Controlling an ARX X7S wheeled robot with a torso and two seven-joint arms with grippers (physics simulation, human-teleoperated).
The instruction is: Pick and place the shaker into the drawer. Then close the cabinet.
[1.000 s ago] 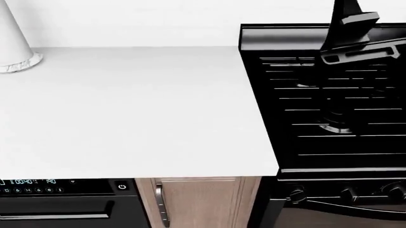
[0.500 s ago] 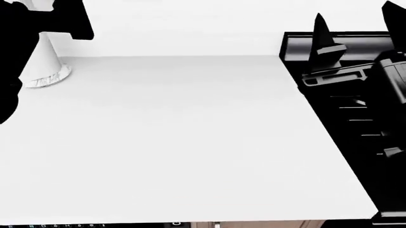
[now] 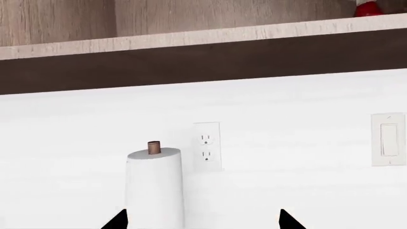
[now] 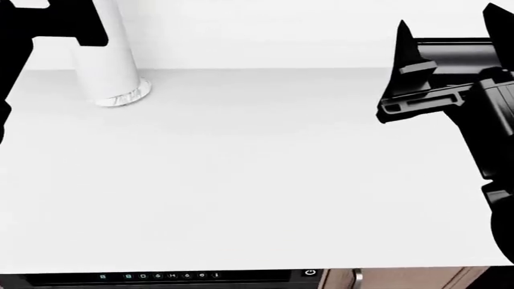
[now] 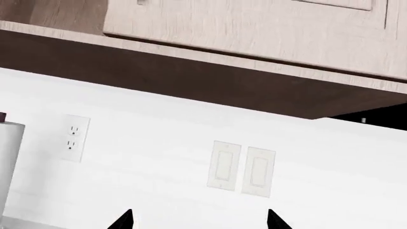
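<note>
The shaker and the drawer are out of view in every frame. Of the cabinet, only a sliver of brown wood front (image 4: 405, 279) shows under the white counter top (image 4: 257, 180). My left gripper (image 3: 202, 224) is open and empty, its two tips wide apart, facing the back wall; in the head view only its black arm (image 4: 44, 24) shows at the top left. My right gripper (image 4: 448, 24) is open and empty, raised over the counter's right end; in its wrist view (image 5: 199, 223) the tips stand wide apart, facing the wall.
A tall white column with a marbled base (image 4: 108, 60) stands at the back left of the counter, also in the left wrist view (image 3: 156, 186). A black stove (image 4: 458, 48) lies behind my right gripper. A black appliance panel (image 4: 161, 277) is below the counter. Wall outlet (image 3: 207, 145), switches (image 5: 241, 168), upper cabinets (image 5: 254, 28).
The head view has shifted left: the white column slid rightward in view and the stove moved to the right edge. Both arms have come up into view; the right gripper looms larger.
</note>
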